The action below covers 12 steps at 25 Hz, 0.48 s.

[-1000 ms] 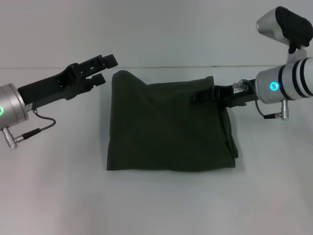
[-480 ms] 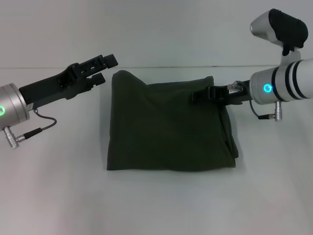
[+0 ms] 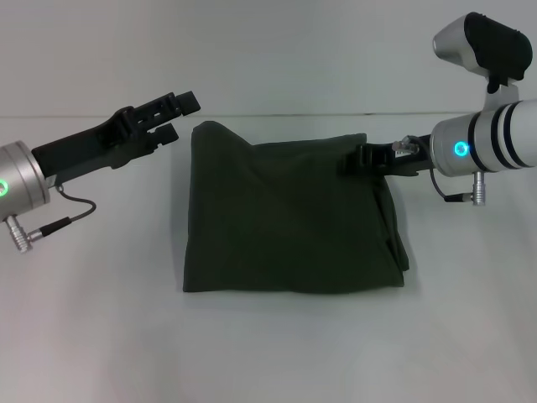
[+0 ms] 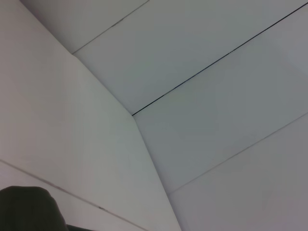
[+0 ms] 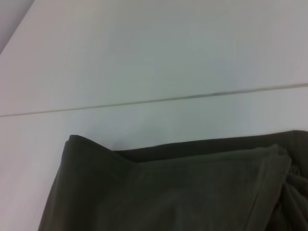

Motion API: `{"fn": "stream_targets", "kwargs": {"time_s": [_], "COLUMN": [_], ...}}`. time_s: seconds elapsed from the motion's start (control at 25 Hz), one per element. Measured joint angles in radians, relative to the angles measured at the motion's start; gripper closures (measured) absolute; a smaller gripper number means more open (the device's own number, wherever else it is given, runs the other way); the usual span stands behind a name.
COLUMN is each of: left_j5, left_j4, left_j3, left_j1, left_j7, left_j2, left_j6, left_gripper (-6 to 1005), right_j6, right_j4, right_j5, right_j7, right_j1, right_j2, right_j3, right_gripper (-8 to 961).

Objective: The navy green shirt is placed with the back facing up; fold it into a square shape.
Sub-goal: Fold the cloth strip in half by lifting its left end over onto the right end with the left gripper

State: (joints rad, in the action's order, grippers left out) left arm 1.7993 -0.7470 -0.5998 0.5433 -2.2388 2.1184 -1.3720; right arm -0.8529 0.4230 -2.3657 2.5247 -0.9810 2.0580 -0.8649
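The navy green shirt (image 3: 289, 222) lies folded into a rough square on the white table, plain side up, with layered edges along its right side. My left gripper (image 3: 179, 117) is open and empty, held above the table just left of the shirt's far left corner. My right gripper (image 3: 346, 161) is over the shirt's far right corner, dark against the cloth. The right wrist view shows the shirt's far edge (image 5: 168, 192) and its bunched corner. The left wrist view shows only a small bit of the shirt (image 4: 29, 209).
The white table (image 3: 268, 353) surrounds the shirt, with bare surface in front of it and on both sides. A seam in the table runs just behind the shirt.
My right gripper has closed a little, still over the shirt's upper right part. The shirt and my left arm have not moved.
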Motion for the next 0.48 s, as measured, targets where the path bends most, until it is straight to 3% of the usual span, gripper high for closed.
{"fn": "stream_targets", "kwargs": {"time_s": [0.28,0.4,0.48], "left_j5": [0.002,0.003,0.002], "left_j4": [0.001,0.01,0.02], "left_j3": [-0.002,-0.003,-0.003], "left_j1": [0.0,-0.001,0.0], "left_j7": [0.001,0.002,0.005], "left_j2": [0.001,0.001,0.0], "left_j6": [0.006,0.007,0.007], "left_gripper": [73,73,73], "right_j6": [0.011,0.038,0.048], "right_j4": [0.001,0.013,0.041], "right_j5": [0.0,-0.002,-0.006], "right_j7": [-0.009,-0.037,-0.055], "right_j1": [-0.005,-0.004,0.002], "right_j2": [0.001,0.012,0.024], "right_j3": [0.0,0.0,-0.007], "right_gripper": [745,886,892]}}
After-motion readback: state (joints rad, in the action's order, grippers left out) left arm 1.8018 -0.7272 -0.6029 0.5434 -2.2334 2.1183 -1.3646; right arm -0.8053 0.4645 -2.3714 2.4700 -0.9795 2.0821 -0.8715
